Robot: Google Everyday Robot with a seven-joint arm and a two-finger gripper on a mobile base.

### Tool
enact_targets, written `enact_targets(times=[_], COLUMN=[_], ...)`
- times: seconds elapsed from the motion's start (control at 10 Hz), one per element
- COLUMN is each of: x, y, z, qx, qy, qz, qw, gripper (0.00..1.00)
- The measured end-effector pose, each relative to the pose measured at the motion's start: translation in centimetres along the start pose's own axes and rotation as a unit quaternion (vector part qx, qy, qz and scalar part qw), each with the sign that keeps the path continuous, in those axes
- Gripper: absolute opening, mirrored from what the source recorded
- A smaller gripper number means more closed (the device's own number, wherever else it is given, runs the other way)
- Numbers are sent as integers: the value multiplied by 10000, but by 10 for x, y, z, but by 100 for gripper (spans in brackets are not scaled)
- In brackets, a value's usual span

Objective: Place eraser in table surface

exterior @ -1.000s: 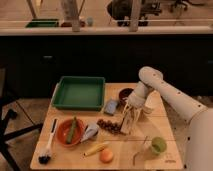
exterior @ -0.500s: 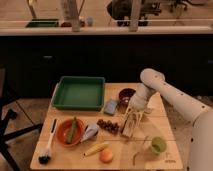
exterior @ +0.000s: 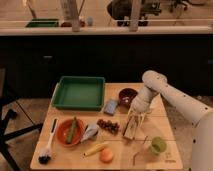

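Just right of the grapes [exterior: 107, 125], the tool [exterior: 131, 119] gripped the eraser [exterior: 129, 131] low over the worktop [exterior: 165, 120]; the orange bowl [exterior: 60, 131] held a green vegetable [exterior: 73, 130]; tray [exterior: 78, 106], dark bowl [exterior: 127, 95] and cup [exterior: 158, 145] stood apart.

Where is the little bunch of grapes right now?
In the camera view, the grapes lie in the middle of the table surface, just left of the gripper, which hangs low over its right half, and in front of the blue-grey block.

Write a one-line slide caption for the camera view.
Gripper pointing down, low over the table, between the grapes and the green cup.
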Motion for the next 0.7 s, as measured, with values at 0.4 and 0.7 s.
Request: enact_targets(times=[0.4,0.7], x=[1,2], y=[6,8], z=[1,2], qx=[11,-16], qy=[-36,-74], qz=[113,144], qw=[9999,9999], gripper=[51,78])
